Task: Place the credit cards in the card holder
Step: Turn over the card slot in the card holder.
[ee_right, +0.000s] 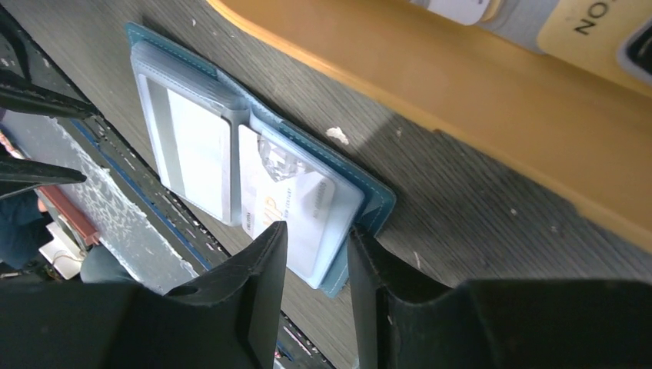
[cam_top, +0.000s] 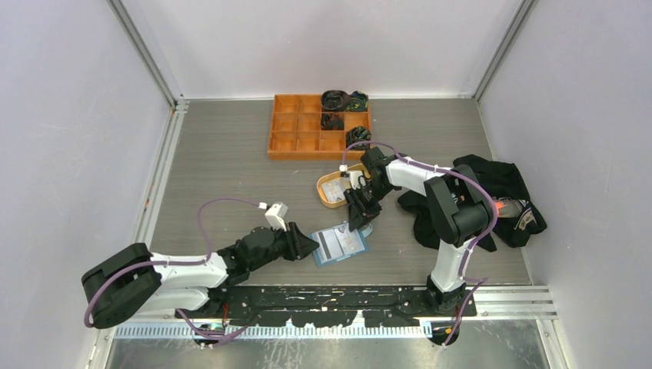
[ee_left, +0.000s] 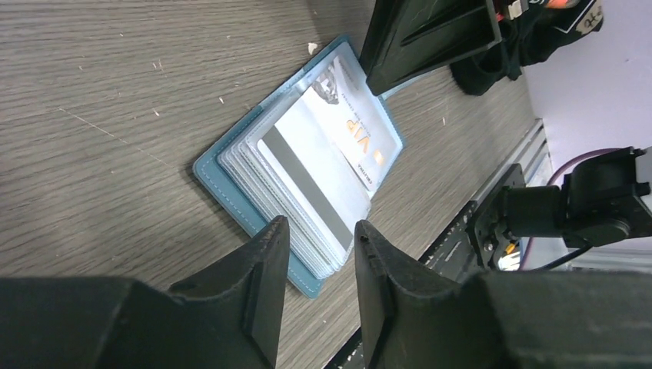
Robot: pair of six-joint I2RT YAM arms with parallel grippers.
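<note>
- Top external view: card holder [cam_top: 338,244] spread open and flat on the table [cam_top: 215,169], lower middle of the frame, between the tools of the two arms.
- At the holder's left edge, left gripper [cam_top: 311,247], reaching in from the lower left; over the holder's upper right corner, right gripper [cam_top: 360,217], reaching down from the upper right.
- Just above the holder, tan dish [cam_top: 332,206] with pale credit cards [cam_top: 336,187] lying in it; further up, orange tray [cam_top: 284,144] with dark bundles [cam_top: 336,100] in its right-hand compartments; at the right of the frame, black cloth [cam_top: 500,181].
- Left wrist view: left fingers parted by a narrow gap at the bottom of the frame, the holder's near corner lying in that gap, nothing pinched as far as can be seen.
- Same view: blue cover [ee_left: 219,181] beneath a stack of clear sleeves [ee_left: 246,165]; on top, in the middle, white card with a grey stripe [ee_left: 307,181]; beside it toward the upper right, card printed "VIP" [ee_left: 355,131]; at the holder's far edge, top of the frame, the right arm's black tool.
- Right wrist view: right fingers likewise a little apart at the bottom, the holder's edge under the gap, no grip to be seen; touching the cover or not, impossible to tell.
- Same view: dish wall running across the upper right, close beside the holder but apart from it.
</note>
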